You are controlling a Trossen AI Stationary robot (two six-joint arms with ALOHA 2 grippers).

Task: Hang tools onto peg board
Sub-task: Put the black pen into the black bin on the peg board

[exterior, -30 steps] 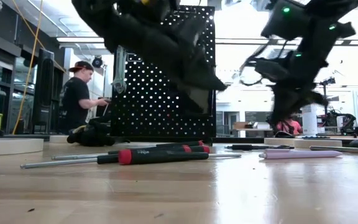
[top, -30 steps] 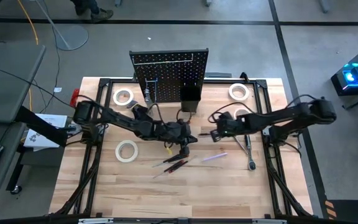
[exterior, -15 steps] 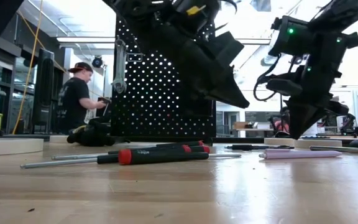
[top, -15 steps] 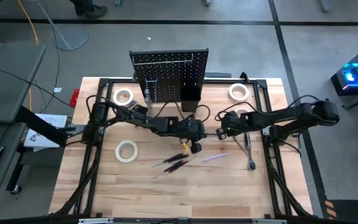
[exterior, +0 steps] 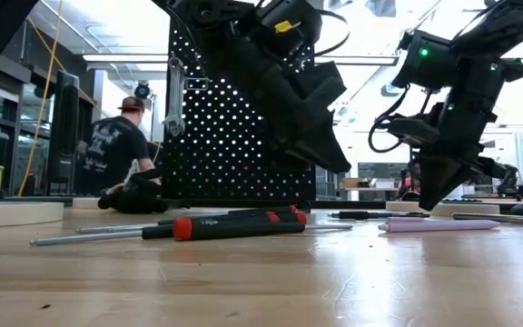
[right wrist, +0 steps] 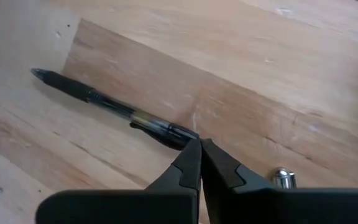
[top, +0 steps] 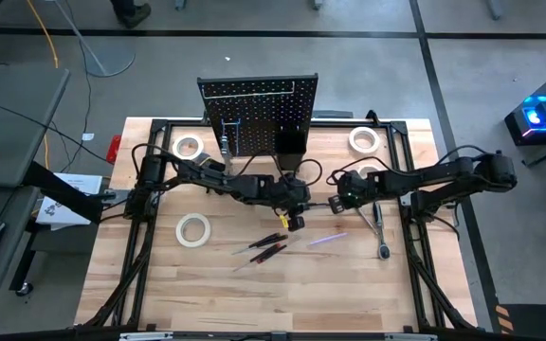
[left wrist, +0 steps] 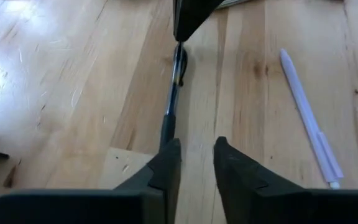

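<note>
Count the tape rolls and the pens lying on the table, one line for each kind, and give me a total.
White tape rolls: 4 (one partly hidden)
Black pen: 1
Purple pen: 1
Total: 6

Grey floor [top: 500,38], ceiling lights [exterior: 125,58], perhaps shelving [exterior: 34,118] behind.
</note>
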